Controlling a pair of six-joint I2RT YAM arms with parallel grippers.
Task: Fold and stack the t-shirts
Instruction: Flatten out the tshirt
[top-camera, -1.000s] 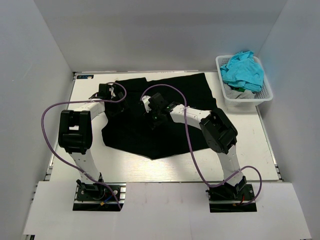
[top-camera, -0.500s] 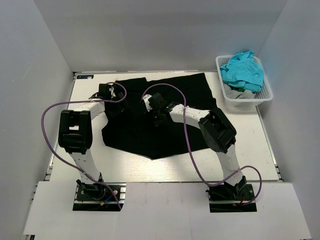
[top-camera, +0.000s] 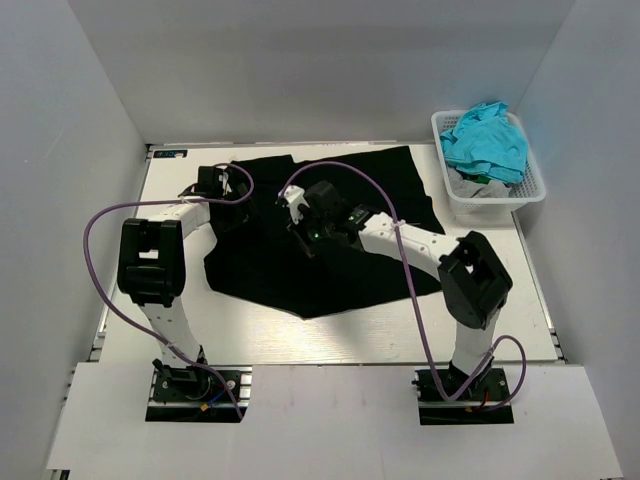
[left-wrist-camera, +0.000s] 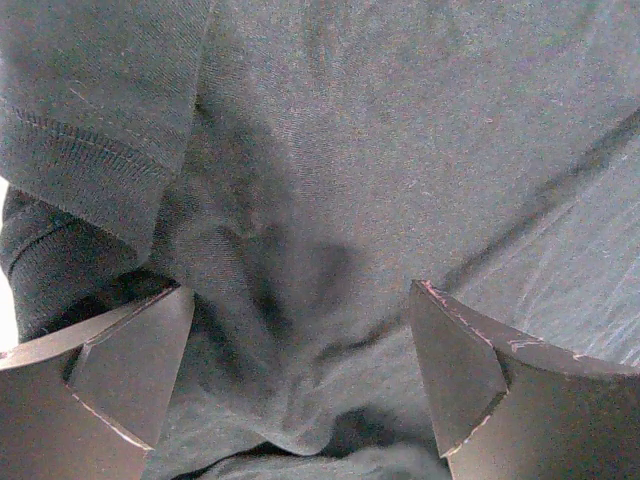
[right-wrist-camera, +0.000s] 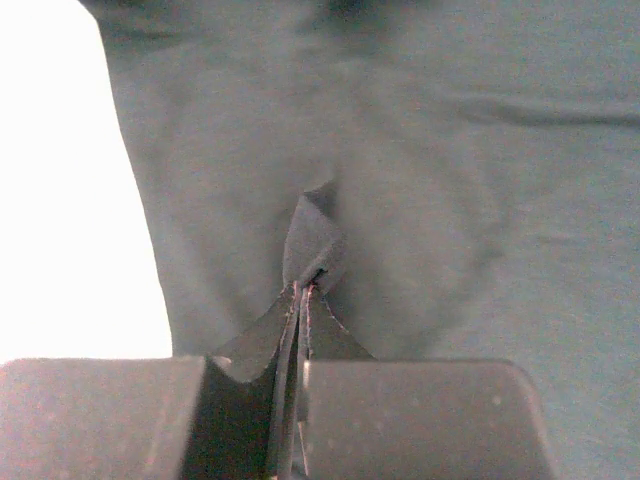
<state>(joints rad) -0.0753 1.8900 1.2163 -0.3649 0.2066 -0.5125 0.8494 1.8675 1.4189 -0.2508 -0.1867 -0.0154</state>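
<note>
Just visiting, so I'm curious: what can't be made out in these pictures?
- Top view: the right arm and left arm cover parts of the shirt; black on black, one layer or several cannot be told.
- Top view: teal cloth hides what else is in the basket.
- Right wrist view: glare whitens the left side, beside the shut right hand.
- Left wrist view: the frame cuts off the shirt's edges.

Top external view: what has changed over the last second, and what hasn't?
The right gripper closed, pinching a small fold of the black t-shirt near its middle, and the right arm's elbow swung out to the right. The left gripper stayed open over the shirt's left part. The shirt stayed spread out, and the white basket with turquoise cloth did not move.
</note>
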